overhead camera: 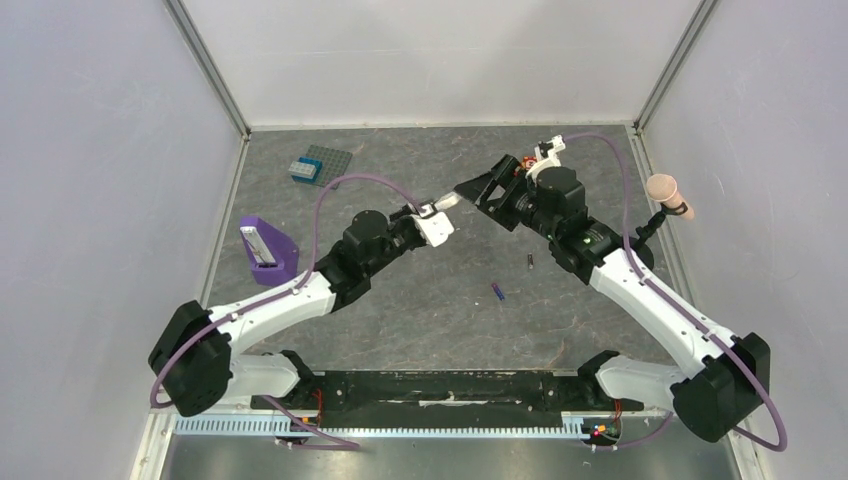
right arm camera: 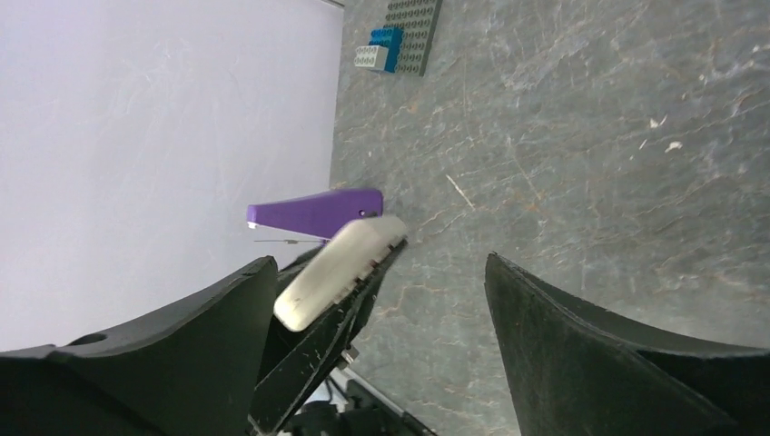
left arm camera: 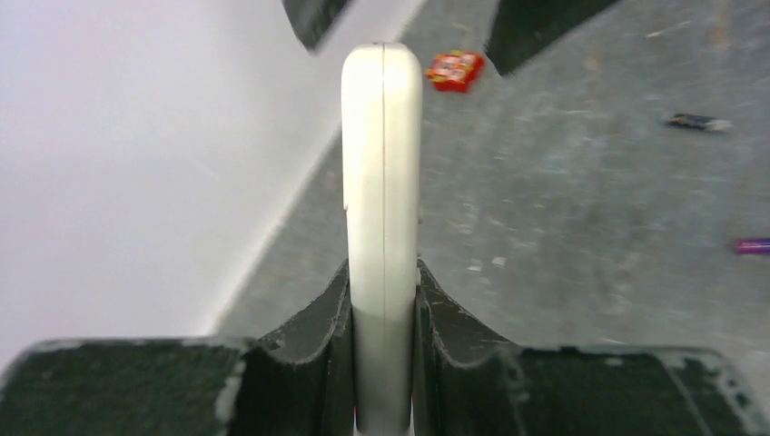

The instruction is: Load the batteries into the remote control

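My left gripper (overhead camera: 428, 214) is shut on the white remote control (overhead camera: 447, 203) and holds it above the table. In the left wrist view the remote (left arm camera: 382, 173) stands edge-on between my fingers (left arm camera: 327, 313). My right gripper (overhead camera: 472, 192) is open and empty, with its jaws wide apart just beyond the remote's far tip. In the right wrist view the remote (right arm camera: 340, 266) sits near my left finger (right arm camera: 209, 309). The bluish-purple battery (overhead camera: 497, 291) and the dark battery (overhead camera: 530, 262) lie apart on the table, and both also show in the left wrist view (left arm camera: 752, 245) (left arm camera: 695, 121).
A purple stand with a white piece (overhead camera: 268, 250) is at the left. A grey studded plate with blue bricks (overhead camera: 318, 163) is at the back left. A small red-orange block (left arm camera: 454, 69) lies beyond the grippers. A pink knob (overhead camera: 670, 194) sticks out by the right wall.
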